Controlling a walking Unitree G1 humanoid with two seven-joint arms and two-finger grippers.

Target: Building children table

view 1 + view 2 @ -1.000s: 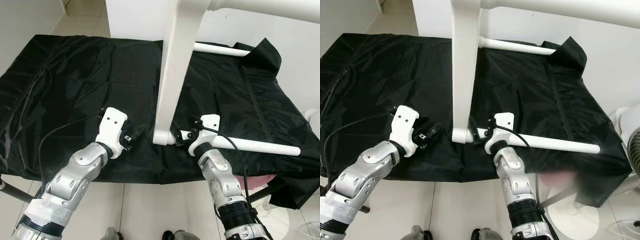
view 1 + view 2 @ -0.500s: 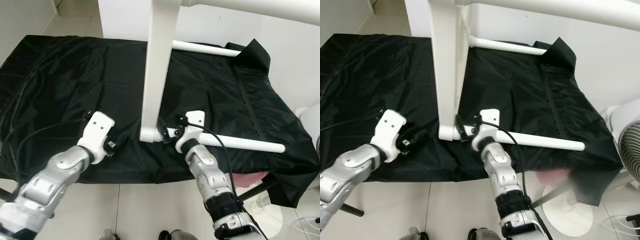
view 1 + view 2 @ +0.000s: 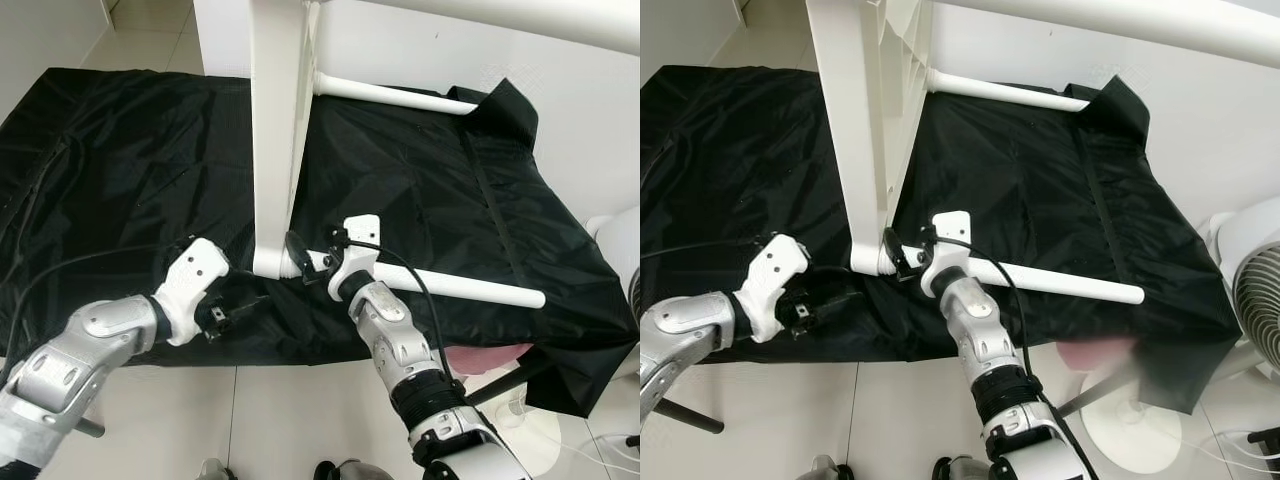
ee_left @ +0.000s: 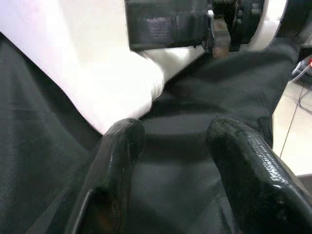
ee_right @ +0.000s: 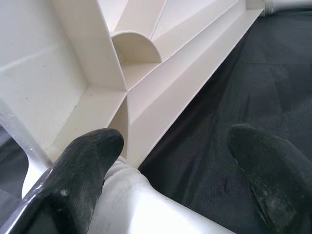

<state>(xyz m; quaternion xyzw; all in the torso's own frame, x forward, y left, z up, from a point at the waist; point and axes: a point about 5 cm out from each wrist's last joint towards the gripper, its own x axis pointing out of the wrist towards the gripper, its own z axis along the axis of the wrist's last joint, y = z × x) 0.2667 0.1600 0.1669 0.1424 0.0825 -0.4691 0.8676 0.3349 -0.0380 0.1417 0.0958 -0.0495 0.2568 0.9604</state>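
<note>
the cloth is black, thin and creased, with a faint sheen like nylon. the tabletop is white moulded plastic, smooth and matt, ribbed underneath. the leg is a smooth white tube, slightly glossy. the fingers are black, rubbery and finely textured. the arms are brushed silver metal. the floor is pale glossy tile.
</note>
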